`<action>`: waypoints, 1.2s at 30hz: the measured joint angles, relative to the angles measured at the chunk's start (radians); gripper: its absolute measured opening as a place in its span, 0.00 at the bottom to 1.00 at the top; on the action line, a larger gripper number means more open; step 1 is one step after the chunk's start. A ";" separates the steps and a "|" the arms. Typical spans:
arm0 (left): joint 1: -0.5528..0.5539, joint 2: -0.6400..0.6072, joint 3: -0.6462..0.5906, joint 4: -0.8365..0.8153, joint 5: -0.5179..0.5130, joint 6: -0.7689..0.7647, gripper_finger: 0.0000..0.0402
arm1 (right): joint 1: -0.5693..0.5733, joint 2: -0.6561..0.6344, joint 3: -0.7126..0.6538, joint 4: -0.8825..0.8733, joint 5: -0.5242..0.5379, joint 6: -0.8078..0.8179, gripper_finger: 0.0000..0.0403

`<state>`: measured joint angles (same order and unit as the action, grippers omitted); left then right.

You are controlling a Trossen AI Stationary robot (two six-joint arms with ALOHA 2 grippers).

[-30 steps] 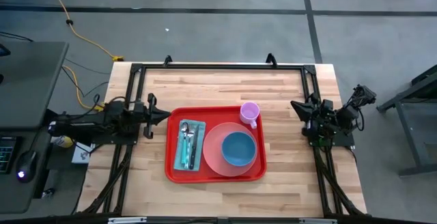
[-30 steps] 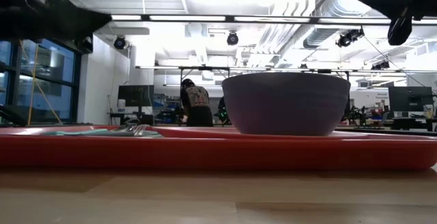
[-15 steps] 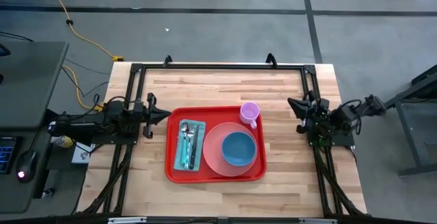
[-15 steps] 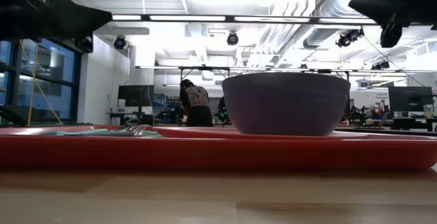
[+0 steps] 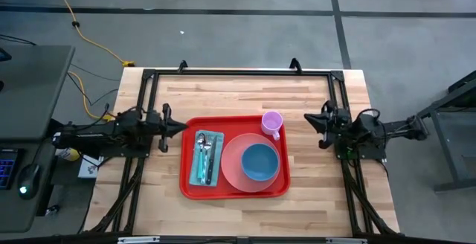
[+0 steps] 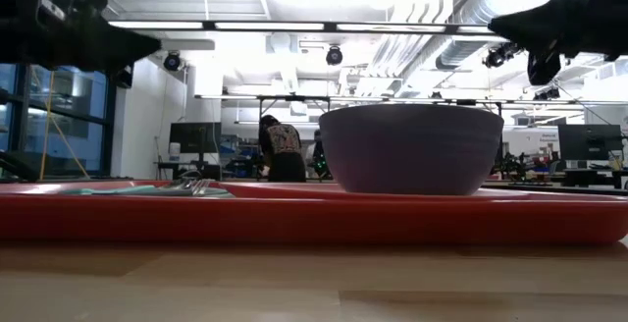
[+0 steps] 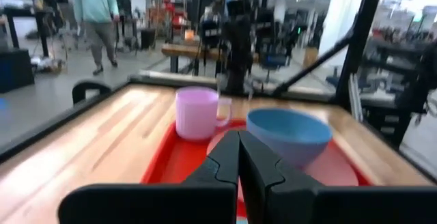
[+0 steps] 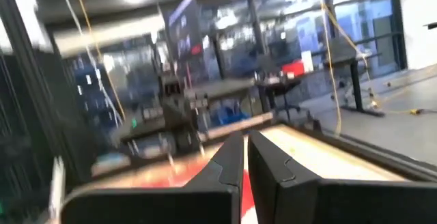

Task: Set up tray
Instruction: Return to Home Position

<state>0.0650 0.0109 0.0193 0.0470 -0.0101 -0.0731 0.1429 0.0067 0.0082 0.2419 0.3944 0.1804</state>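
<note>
The red tray (image 5: 190, 187) lies in the middle of the table. On it sit a teal napkin with cutlery (image 5: 205, 157), a salmon-pink plate (image 5: 233, 171) carrying a blue bowl (image 5: 259, 161), and a pink mug (image 5: 271, 122) at the far right corner. The tray's rim (image 6: 314, 219) and the bowl (image 6: 410, 149) fill the low view. My left gripper (image 5: 183, 124) hovers shut just left of the tray; its fingers (image 7: 239, 157) point at mug (image 7: 196, 113) and bowl (image 7: 290, 132). My right gripper (image 5: 308, 117) is shut, right of the tray, above the table.
A black metal frame (image 5: 238, 73) runs along the table's far edge and both sides. Bare wood lies beyond the tray toward the far edge (image 5: 238, 95) and along the near edge (image 5: 238, 214). People stand in the room behind (image 7: 95, 5).
My right arm has swung from the table's right edge toward the tray, its gripper moving left and coming lower in the low view. The tray and everything on it have stayed still.
</note>
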 joint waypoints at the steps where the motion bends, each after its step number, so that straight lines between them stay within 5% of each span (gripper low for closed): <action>1: 0.000 0.000 0.000 -0.021 0.000 0.000 0.09 | 0.000 0.000 0.000 -0.029 -0.003 -0.011 0.00; 12: 0.000 0.000 0.000 -0.051 0.040 0.574 0.09 | -0.015 0.012 0.002 -0.182 -0.082 -0.156 0.00; 26: 0.000 0.022 0.000 -0.057 0.026 0.653 0.09 | -0.204 0.013 0.002 -0.237 -0.399 -0.153 0.00; 36: 0.000 0.047 0.001 -0.057 0.026 0.653 0.09 | -0.223 0.013 0.002 -0.236 -0.397 -0.155 0.00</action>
<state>0.0653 0.0578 0.0199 -0.0097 0.0154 0.5797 -0.0803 0.0200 0.0105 0.0060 -0.0021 0.0254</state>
